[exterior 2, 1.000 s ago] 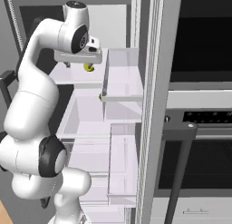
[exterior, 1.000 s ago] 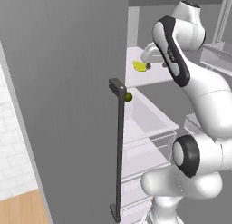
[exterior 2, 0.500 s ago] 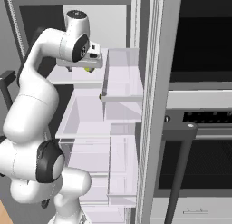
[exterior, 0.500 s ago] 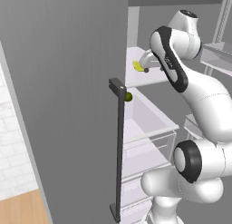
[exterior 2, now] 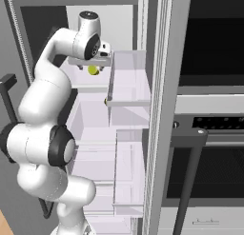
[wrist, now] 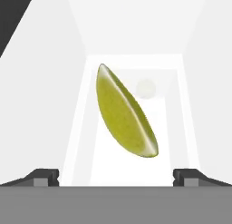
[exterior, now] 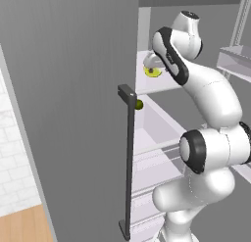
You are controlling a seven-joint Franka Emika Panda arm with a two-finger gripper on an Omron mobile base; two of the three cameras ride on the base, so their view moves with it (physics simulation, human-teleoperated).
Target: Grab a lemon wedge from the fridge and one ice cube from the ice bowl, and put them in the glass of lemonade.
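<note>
The fridge [exterior: 68,89] stands open, and my arm reaches onto its upper white shelf [exterior 2: 90,84]. The lemon wedge [wrist: 124,116], yellow-green, lies on that shelf straight ahead of the hand, between the two dark fingertips [wrist: 45,175] and apart from both. From the base cameras the lemon wedge [exterior: 153,72] [exterior 2: 93,70] shows just under the hand. My gripper [wrist: 116,175] [exterior: 154,64] [exterior 2: 93,63] is open, with nothing in it. The ice bowl and the glass of lemonade are out of view.
A small dark green round fruit [exterior: 139,105] [exterior 2: 106,101] sits one shelf lower. The door's long dark handle [exterior: 128,157] stands at the left of the arm. Clear door shelves [exterior 2: 128,82] flank it on the right, with the black oven [exterior 2: 209,134] beyond.
The arm has stretched a little further into the fridge, bringing the hand closer over the wedge. The jaws have stayed open and the wedge has not moved.
</note>
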